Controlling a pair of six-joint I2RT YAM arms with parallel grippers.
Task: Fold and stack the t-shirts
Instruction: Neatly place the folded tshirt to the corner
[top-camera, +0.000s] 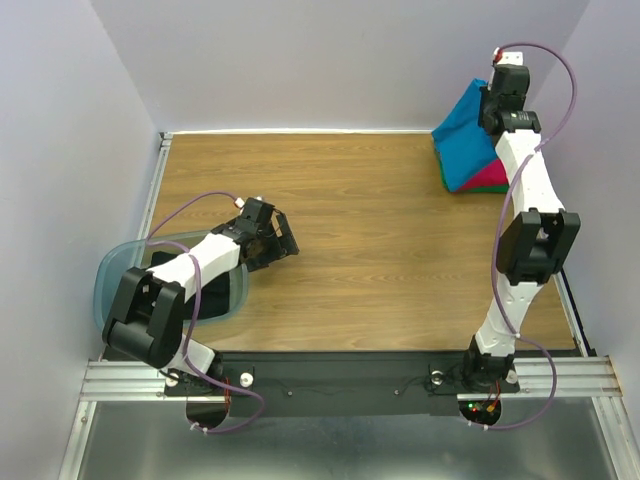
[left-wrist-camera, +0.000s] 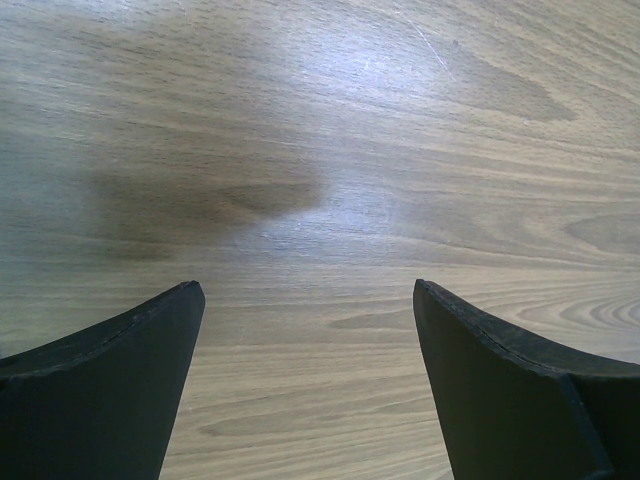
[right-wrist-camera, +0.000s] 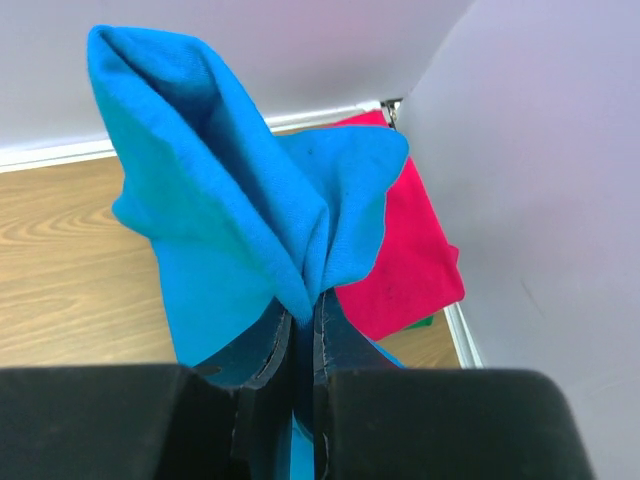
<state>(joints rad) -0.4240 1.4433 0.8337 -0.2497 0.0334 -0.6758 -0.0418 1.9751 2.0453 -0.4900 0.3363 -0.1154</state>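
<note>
**Blue shirt pinched up over the corner pile**

The wooden table (top-camera: 360, 220) lay bare over most of its width, shut in by pale walls (top-camera: 300, 60) at the back and on both sides. The pile (top-camera: 487, 180) of folded shirts sat in the far right corner. In it the red-pink shirt (right-wrist-camera: 410, 250) lay flat, with a sliver of the green shirt (right-wrist-camera: 426, 322) peeping from under its near edge.

My right gripper (right-wrist-camera: 303, 318) had its fingers pressed together on a bunched fold of the blue shirt (right-wrist-camera: 230, 200). The cloth rose in a peak above the pile, its lower part draped onto the red-pink one. My left gripper (left-wrist-camera: 310, 290) hovered low over bare wood, well to the left of the pile, fingers spread wide and holding nothing.

I judged the step in hand to be stacking the blue shirt as the pile's top layer. The next move called for lowering the pinched fold until the cloth lay flat and square on the red-pink shirt. Then I would need to let go without dragging the layers askew.

Behind the pile and to its right the walls stood close, and the table's white rim (right-wrist-camera: 50, 152) ran just beside it, so I had little room to swing there. To the left of the pile and on its near side the wood lay open. The bin (top-camera: 110, 275) sat far to the left of the pile, under my left arm.
</note>
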